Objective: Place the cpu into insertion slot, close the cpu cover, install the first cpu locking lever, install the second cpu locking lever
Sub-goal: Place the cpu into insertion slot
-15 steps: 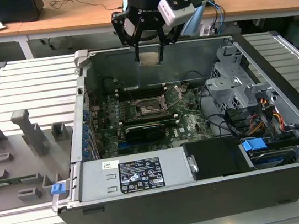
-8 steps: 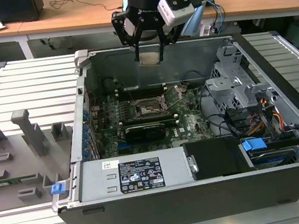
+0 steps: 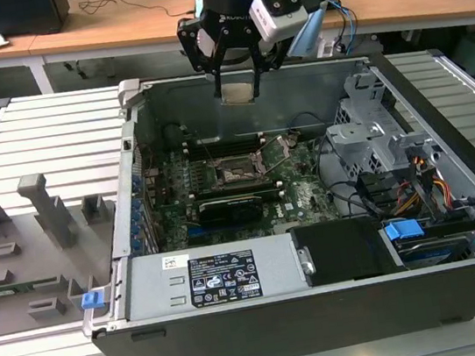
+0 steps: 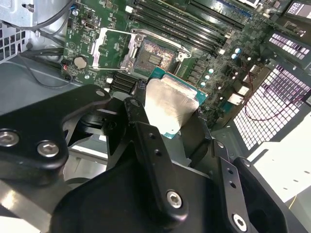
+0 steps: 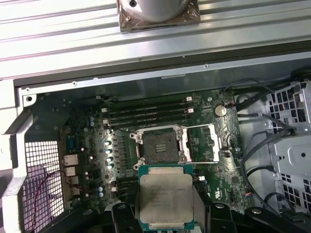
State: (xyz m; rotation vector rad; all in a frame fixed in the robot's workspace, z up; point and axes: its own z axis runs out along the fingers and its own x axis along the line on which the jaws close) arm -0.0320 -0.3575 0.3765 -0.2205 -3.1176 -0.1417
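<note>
While the gripper (image 3: 237, 88) grips the cpu (image 5: 165, 201) by its sides above the open case (image 3: 242, 337), nothing is seated. The slot (image 5: 159, 145) lies bare at the middle of the board (image 5: 226, 177), its cover (image 5: 217, 143) swung open beside it; all four steps look undone.

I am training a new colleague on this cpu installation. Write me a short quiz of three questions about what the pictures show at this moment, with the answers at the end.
1. True or false: the cpu already lies in the insertion slot.
2. The cpu cover is: A) swung open, off the slot; B) closed over the slot; C) lying on the table.
3. Fill in: the gripper is shut on the ____, above the open computer case.
Key: 1 false; 2 A; 3 cpu.
</note>
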